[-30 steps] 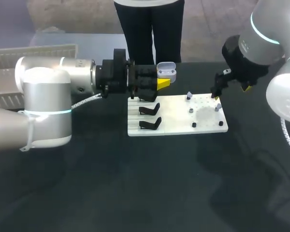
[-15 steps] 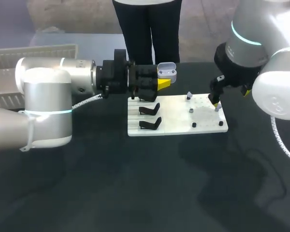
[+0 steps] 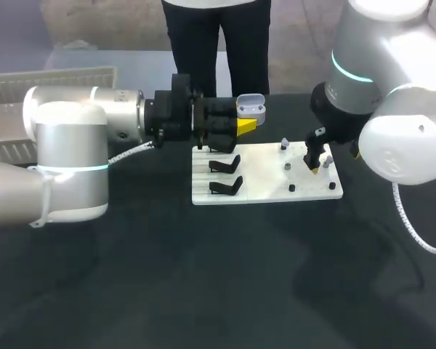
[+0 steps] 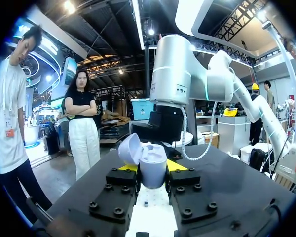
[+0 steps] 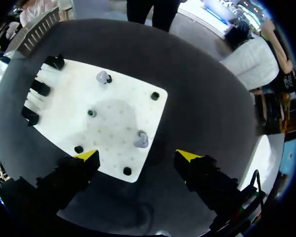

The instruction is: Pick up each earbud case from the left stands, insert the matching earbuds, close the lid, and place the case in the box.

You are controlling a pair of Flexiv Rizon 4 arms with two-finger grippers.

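Observation:
My left gripper [image 3: 245, 125] is shut on a pale lavender earbud case [image 3: 250, 109], holding it above the back left of the white board [image 3: 265, 190]. In the left wrist view the case [image 4: 152, 169] stands upright between the fingers with its lid [image 4: 129, 149] open. My right gripper [image 3: 333, 161] hangs open over the board's right part. In the right wrist view a lavender earbud [image 5: 141, 140] lies on the board just ahead of the gap of the right gripper [image 5: 138, 157]. A second earbud [image 5: 103, 77] sits farther off.
Three empty black stands [image 3: 224, 163] [image 3: 225, 185] remain at the board's left side. Small dark pegs [image 5: 91, 113] dot the board. A beige slatted box [image 3: 51, 80] stands at the table's back left. A person stands beyond the far edge.
My right arm has swung left and lower, bringing its open gripper over the board's right earbud. The left arm and the case have stayed put.

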